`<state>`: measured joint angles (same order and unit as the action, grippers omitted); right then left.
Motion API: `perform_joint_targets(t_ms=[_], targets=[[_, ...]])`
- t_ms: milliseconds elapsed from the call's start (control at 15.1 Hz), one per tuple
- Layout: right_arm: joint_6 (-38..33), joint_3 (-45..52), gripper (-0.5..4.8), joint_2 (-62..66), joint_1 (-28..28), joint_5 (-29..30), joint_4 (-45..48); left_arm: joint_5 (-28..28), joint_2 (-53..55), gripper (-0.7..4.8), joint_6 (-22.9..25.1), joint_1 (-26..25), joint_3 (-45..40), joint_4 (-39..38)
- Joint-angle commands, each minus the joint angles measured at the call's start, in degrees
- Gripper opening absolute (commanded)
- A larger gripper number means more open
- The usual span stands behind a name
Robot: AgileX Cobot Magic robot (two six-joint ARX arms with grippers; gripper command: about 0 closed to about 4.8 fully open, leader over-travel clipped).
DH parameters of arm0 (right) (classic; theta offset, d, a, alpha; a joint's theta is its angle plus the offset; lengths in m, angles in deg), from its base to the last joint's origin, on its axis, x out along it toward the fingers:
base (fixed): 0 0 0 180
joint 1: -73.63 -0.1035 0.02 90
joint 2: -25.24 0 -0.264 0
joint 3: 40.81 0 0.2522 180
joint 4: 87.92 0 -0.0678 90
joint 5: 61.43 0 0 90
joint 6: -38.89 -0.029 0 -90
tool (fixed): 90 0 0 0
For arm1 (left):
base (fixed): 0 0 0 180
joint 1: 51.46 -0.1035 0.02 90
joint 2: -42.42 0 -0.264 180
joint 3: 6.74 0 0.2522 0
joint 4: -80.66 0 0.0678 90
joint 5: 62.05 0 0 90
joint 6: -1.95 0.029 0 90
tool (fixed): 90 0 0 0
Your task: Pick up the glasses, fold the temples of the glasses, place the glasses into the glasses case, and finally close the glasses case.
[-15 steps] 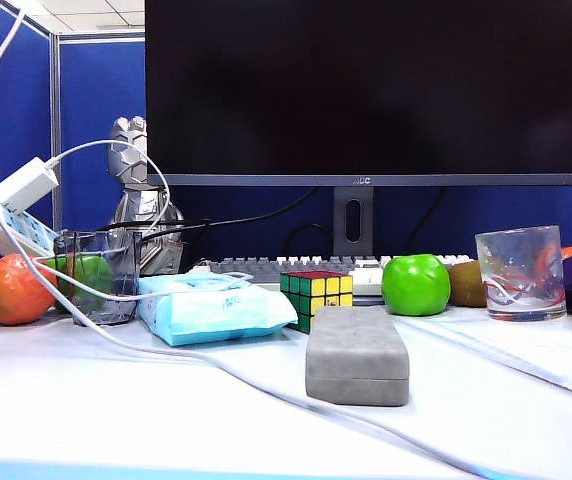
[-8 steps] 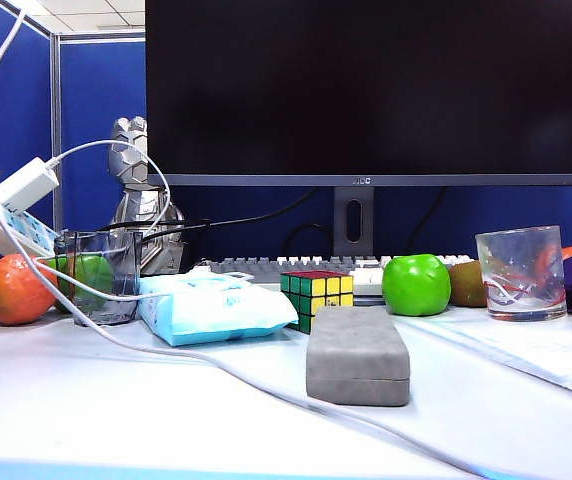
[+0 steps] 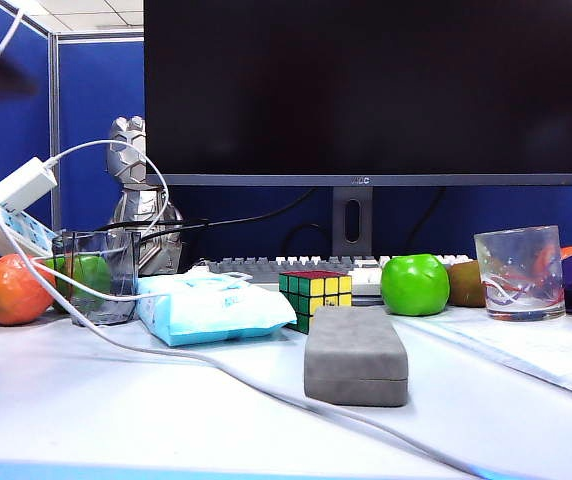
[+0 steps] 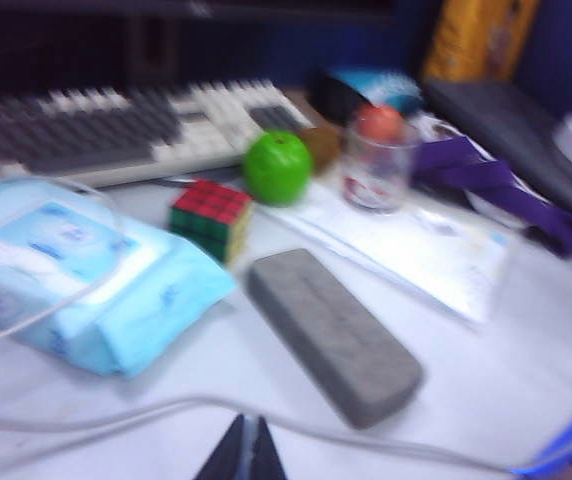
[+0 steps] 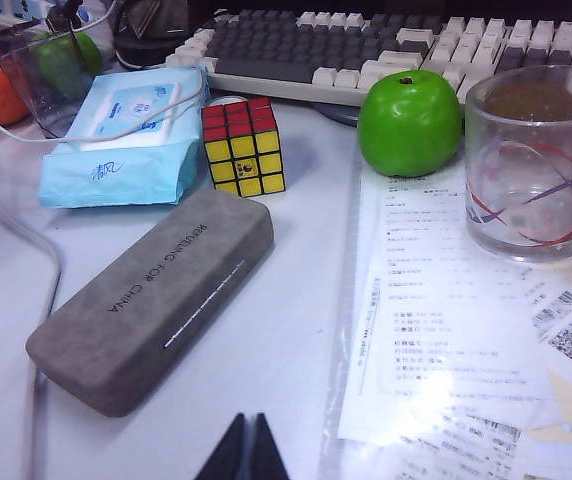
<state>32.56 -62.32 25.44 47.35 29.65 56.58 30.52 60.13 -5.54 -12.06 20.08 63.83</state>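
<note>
An office cubicle desk. Blue partition panels [image 3: 91, 90] behind, a ceiling grid at upper left of the exterior frame. Large black monitor [image 3: 364, 90] filling the top, keyboard [image 5: 366, 45] beneath it. White power strip [image 3: 1, 225] with a plugged adapter at left edge, cable trailing across the pale desktop [image 3: 116, 410]. Printed papers [image 5: 446, 330] at lower right.

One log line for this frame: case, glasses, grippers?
case: closed, on desk | glasses: not visible | left gripper: shut, empty, above desk | right gripper: shut, empty, above desk
</note>
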Motion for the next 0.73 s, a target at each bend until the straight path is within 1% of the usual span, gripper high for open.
perform_joint_targets(t_ms=[66,133,199,265,331,464,596,663,729], targets=[[-0.02,-0.22,0.00,-0.09,-0.02,0.17,0.81,-1.79,-4.50,-0.06,1.70,-5.22,-4.48,0.68],[-0.02,-0.22,0.00,-0.09,-0.02,0.13,0.81,-1.97,-6.78,-0.06,3.02,-11.85,-5.95,0.52],[-0.02,-0.22,0.00,-0.09,-0.02,0.13,0.81,-1.95,-7.37,-0.05,3.56,-14.51,-6.27,0.50],[-0.02,-0.22,0.00,-0.09,0.00,0.11,0.79,-1.95,-7.50,-0.06,5.57,-18.49,-7.13,0.55],[-0.02,-0.22,0.00,-0.09,-0.02,0.11,0.81,-5.60,-7.50,-0.06,5.53,-21.64,-9.68,0.61],[-0.02,-0.22,0.00,-0.09,-0.02,0.13,0.81,-6.34,-7.87,-0.06,5.31,-21.86,-12.63,2.19],[-0.02,-0.22,0.00,-0.09,-0.02,0.13,0.79,-6.40,-8.33,-0.06,5.14,-23.17,-12.59,1.99],[-0.02,-0.22,0.00,-0.09,-0.02,0.13,0.79,-5.75,-9.22,-0.05,5.09,-24.96,-12.59,1.86],[-0.02,-0.22,0.00,-0.09,-0.02,0.13,0.81,-1.27,-12.98,-0.05,4.55,-29.64,-12.59,0.33]])
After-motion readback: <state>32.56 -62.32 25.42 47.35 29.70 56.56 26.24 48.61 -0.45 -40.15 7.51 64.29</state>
